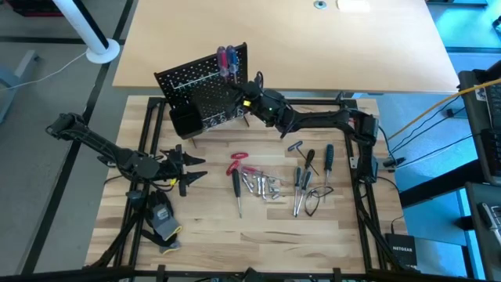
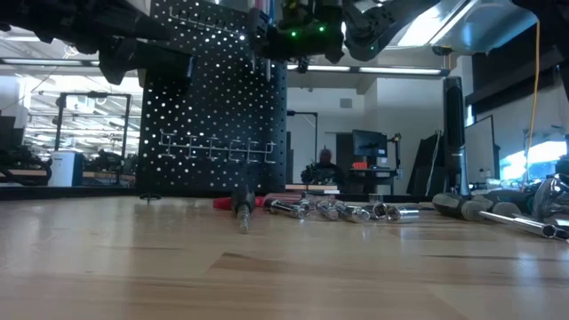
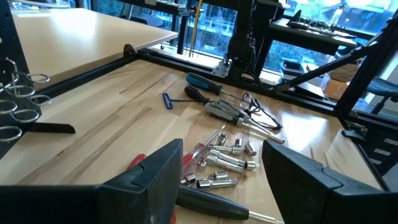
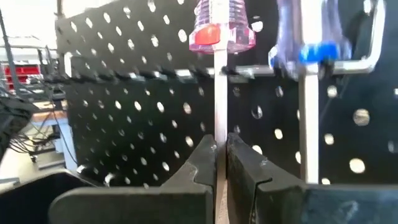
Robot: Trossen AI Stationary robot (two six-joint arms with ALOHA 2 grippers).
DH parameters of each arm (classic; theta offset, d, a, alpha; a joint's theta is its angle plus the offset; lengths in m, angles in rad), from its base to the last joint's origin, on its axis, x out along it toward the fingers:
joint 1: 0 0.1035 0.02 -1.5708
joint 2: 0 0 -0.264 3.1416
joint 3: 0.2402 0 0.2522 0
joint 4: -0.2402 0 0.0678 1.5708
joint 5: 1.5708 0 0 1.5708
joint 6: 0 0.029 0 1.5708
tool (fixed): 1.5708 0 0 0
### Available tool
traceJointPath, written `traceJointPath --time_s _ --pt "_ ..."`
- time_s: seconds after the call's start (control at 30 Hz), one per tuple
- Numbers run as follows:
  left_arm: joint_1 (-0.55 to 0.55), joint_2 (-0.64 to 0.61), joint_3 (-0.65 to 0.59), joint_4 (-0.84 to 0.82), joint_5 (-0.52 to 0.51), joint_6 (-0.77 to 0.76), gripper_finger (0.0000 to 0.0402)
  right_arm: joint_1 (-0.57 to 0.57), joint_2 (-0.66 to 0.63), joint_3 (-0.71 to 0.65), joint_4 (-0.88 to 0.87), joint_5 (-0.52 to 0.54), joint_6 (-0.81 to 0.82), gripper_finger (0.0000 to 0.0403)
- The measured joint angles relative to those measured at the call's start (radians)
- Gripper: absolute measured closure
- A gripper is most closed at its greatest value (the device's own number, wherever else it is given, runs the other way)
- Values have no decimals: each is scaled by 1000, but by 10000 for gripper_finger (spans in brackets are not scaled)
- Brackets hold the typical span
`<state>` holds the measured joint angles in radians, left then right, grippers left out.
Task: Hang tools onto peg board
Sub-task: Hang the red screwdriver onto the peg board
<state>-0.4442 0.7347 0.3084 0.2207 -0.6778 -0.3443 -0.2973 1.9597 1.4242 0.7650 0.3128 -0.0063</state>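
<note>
left claw (image 1: 196,168) gapes halfway — right claw (image 1: 247,100) pinched.

Peg board (image 1: 205,92) blocks rear; tools (image 1: 270,184) clutter centre.

High view looks straight down over the whole counter (image 1: 313,243). Low view sits at counter level, facing the peg board (image 2: 213,116) and room behind. Left wrist view looks across the loose tools (image 3: 230,155); right wrist view is close up on the peg board.
</note>
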Motion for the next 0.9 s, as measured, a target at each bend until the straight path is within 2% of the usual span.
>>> traceJointPath --time_s 0.43,0.9 --pt "0 0 0 0 0 -2 192 -10 21 1 0 30 2 377" --pt "0 0 0 -1 0 -11 192 -3 23 -1 -56 42 2 275"
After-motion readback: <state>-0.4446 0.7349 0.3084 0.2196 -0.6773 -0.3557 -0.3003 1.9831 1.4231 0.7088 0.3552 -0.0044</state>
